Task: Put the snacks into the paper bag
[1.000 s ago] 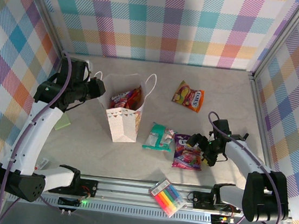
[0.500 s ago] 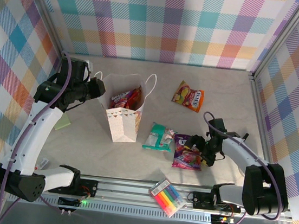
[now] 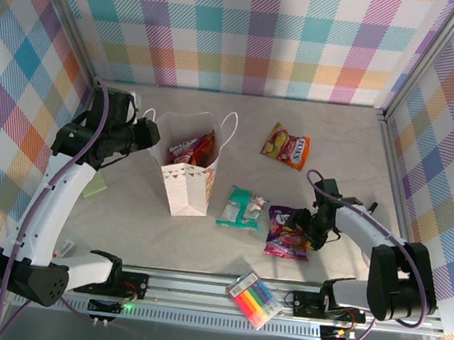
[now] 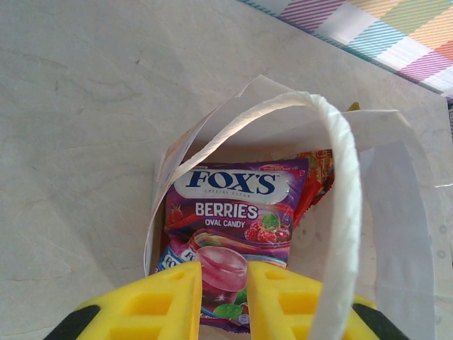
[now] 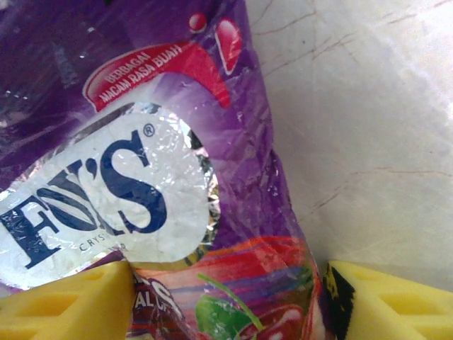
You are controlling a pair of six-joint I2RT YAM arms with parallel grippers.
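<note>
The right gripper (image 3: 295, 225), jaws apart, straddles the purple packet (image 3: 288, 242), right of centre on the tabletop (image 3: 354, 144). It should close low and square so the slick foil can't slip. The left gripper (image 4: 223, 280) sits at the bag (image 3: 188, 183) rim, jaws nearly together; I cannot tell if they grip it.

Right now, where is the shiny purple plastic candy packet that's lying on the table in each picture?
Top external: the shiny purple plastic candy packet lies right of centre, at the right gripper.
Right wrist: it spans the picture, between that gripper's yellow fingers.
Left wrist: the purple packet here is another one, inside the white paper bag.
Shared landmark: the pale marbled tabletop.
</note>
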